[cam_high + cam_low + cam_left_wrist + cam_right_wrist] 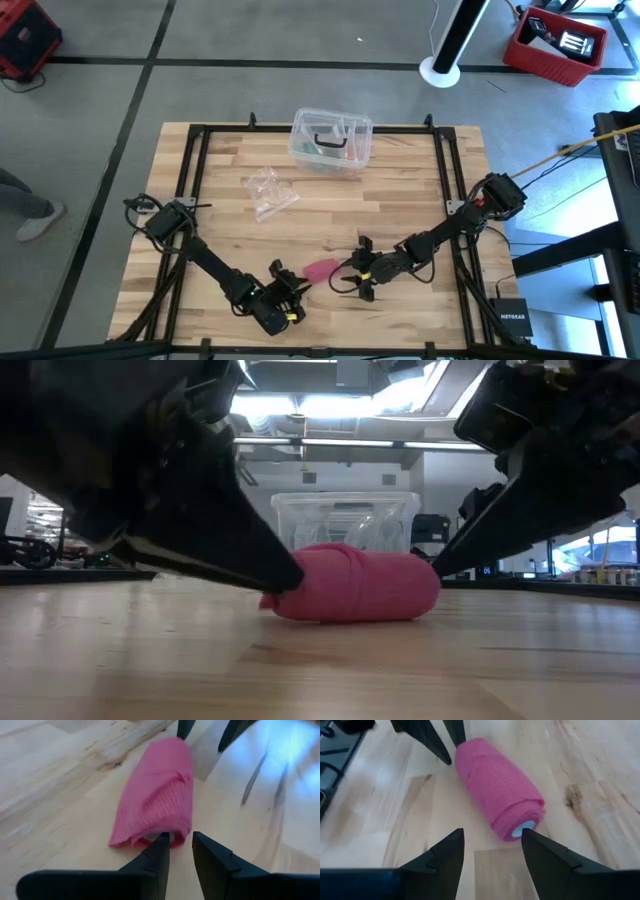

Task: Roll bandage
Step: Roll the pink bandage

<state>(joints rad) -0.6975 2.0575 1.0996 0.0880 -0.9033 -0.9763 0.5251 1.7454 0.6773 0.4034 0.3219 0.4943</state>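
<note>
The left gripper [291, 287] sits low on the wooden table [400, 180], at about 6 o'clock in the high view, and its two dark fingers [159, 857] are a little way apart with only a thin gap between them. The fingertips are right at one end of the bandage [320, 270], where a loose pink flap sticks out, but I cannot tell if they are pinching the flap or only touching it. The bandage is a stubby pink roll that lies on its side on the table, between the two grippers, at about 6 o'clock and close to the near edge. The right gripper [358, 272] is just on the 3 o'clock side of the roll, and its fingers [547, 855] are wide apart. One of those fingertips is right by the other end of the roll, where a small white middle shows, and the other fingertip stands off to the side on bare wood, so the fingers are not squeezing the roll. In the low view the roll rests flat on the table with a dark finger coming down to each end. A clear plastic box [331, 140] sits at 12 o'clock, well apart from the roll. A crumpled clear wrapper [269, 193] lies near the middle, toward 11 o'clock, also well apart from the roll.
</note>
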